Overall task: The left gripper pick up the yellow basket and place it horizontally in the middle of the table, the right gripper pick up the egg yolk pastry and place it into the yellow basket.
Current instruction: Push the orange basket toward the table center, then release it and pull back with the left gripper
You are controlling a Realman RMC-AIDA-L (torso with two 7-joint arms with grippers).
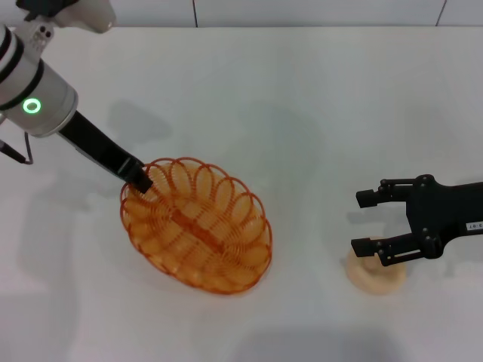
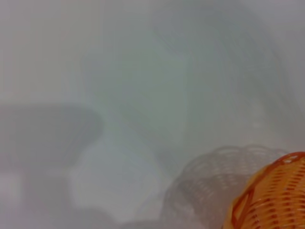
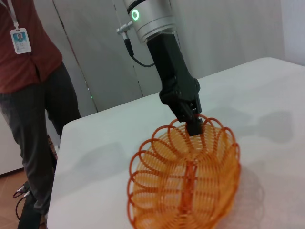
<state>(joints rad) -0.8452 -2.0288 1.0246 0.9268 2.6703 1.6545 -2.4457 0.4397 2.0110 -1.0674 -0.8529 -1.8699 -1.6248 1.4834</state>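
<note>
Yellow basket (image 1: 196,225) rim clamped in left end effector (image 1: 141,181) — right end effector (image 1: 367,222) spread wide over egg yolk pastry (image 1: 375,274)

Bright even light — soft shadows on table (image 1: 302,90); left wrist view blurred.

We see pale grey wall panels (image 3: 228,38) behind the white table (image 3: 95,143), a reddish-brown floor (image 3: 9,183) beside it, and a person (image 3: 33,95) in a dark red shirt wearing a badge (image 3: 20,40).

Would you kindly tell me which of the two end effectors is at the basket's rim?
The left gripper, on the arm with the green ring light, grips the yellow basket rim; the right gripper is open over the egg yolk pastry.
</note>
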